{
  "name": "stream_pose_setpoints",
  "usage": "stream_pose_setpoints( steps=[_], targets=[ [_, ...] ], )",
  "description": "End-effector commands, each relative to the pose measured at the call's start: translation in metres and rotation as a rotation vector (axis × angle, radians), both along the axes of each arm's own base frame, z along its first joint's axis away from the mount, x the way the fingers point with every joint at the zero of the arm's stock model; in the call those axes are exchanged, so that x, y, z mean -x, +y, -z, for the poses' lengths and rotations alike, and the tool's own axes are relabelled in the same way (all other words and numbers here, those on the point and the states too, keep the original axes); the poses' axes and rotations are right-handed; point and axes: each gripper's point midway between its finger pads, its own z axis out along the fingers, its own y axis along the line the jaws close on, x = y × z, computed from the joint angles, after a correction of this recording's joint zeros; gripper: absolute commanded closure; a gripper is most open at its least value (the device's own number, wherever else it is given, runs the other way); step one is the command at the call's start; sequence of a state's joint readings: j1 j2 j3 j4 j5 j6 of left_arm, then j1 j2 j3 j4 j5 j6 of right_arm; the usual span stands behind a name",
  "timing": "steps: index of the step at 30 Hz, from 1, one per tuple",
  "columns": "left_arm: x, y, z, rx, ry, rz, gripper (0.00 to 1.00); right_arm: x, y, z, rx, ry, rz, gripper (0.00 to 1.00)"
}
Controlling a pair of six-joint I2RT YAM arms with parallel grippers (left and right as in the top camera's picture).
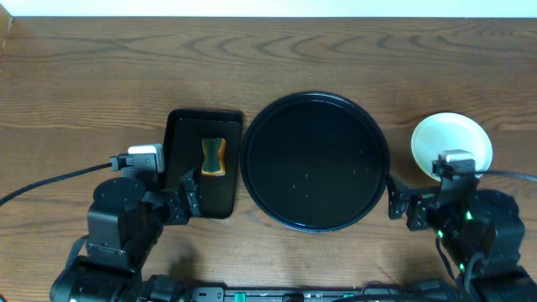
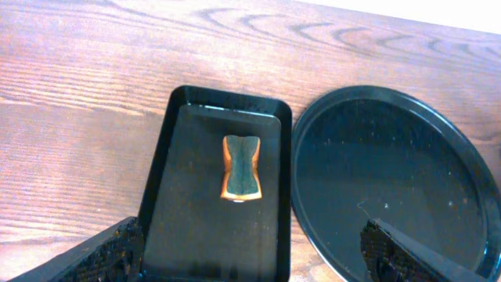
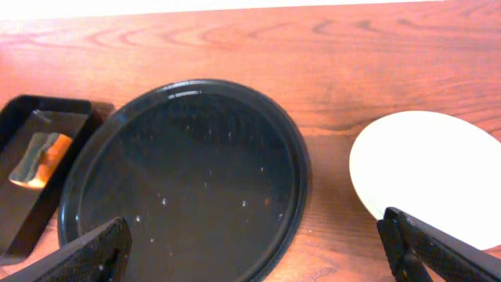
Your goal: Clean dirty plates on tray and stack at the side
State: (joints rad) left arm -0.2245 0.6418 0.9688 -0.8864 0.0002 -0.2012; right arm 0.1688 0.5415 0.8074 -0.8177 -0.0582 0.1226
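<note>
The large round black tray [image 1: 315,161] sits mid-table with nothing on it; it also shows in the left wrist view [image 2: 391,184] and the right wrist view [image 3: 188,176]. A pale plate [image 1: 450,144] lies on the table right of the tray; in the right wrist view [image 3: 430,172] it looks clean and pale yellow. I cannot tell whether other plates lie under it. My left gripper [image 2: 254,254] is open and empty over the near end of the small rectangular tray. My right gripper [image 3: 254,251] is open and empty over the tray's near right rim.
A small black rectangular tray [image 1: 201,164] lies left of the round tray and holds a green and orange sponge [image 1: 213,157], also in the left wrist view [image 2: 241,167]. A cable [image 1: 50,180] runs across the table at the left.
</note>
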Motion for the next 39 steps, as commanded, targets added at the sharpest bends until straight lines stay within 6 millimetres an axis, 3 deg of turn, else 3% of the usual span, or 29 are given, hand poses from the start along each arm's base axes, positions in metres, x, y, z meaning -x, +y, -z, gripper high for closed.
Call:
stream_pose_setpoints(
  steps=[1, 17, 23, 30, 39],
  targets=[
    [0.001, 0.001, 0.005, -0.023, 0.003, 0.008, 0.11, 0.005, -0.001, 0.005, -0.003, 0.009, 0.007, 0.01],
    [0.001, 0.001, 0.005, -0.023, 0.003, 0.008, 0.11, 0.046, -0.008, 0.055, 0.044, 0.271, 0.008, 0.01],
    [0.001, 0.001, 0.005, -0.023, 0.003, 0.008, 0.11, 0.056, -0.011, 0.064, 0.059, 0.323, 0.014, 0.01],
    [0.001, 0.001, 0.005, -0.023, 0.003, 0.008, 0.11, 0.057, -0.016, 0.056, 0.047, 0.227, 0.032, 0.01],
    [0.001, 0.001, 0.005, -0.023, 0.003, 0.008, 0.10, 0.052, -0.029, 0.046, -0.004, -0.023, 0.117, 0.01]
  ],
)
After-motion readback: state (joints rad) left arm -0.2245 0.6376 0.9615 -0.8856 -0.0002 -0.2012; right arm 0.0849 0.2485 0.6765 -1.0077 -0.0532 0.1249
